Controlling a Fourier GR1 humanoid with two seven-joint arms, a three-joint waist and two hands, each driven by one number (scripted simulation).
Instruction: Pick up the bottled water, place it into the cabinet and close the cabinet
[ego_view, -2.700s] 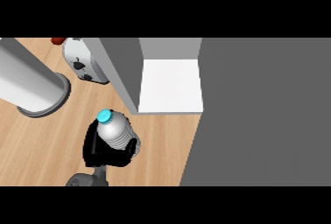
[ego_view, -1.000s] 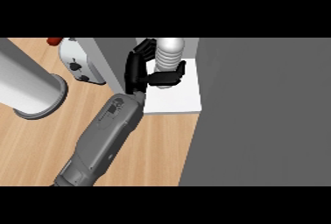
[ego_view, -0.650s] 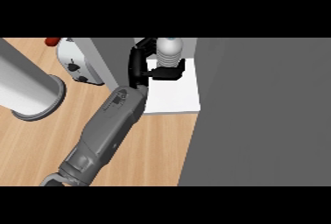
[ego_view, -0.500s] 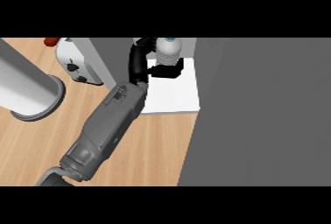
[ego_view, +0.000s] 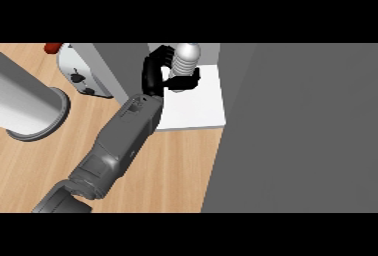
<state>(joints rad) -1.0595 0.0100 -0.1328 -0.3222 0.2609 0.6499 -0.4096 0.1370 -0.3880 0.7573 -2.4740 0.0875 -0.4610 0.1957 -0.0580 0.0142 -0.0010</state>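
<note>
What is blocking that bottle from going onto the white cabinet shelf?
Nothing visible. The left hand is curled round the bottled water and holds it right over the white shelf of the cabinet, whose front stands open.

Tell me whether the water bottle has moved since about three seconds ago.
Yes. The water bottle has gone from above the wooden floor up the view into the cabinet, over its white shelf, with the hand curled round it.

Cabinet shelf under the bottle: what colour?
White; the cabinet shelf shows plainly in the head view, below the bottled water.
</note>
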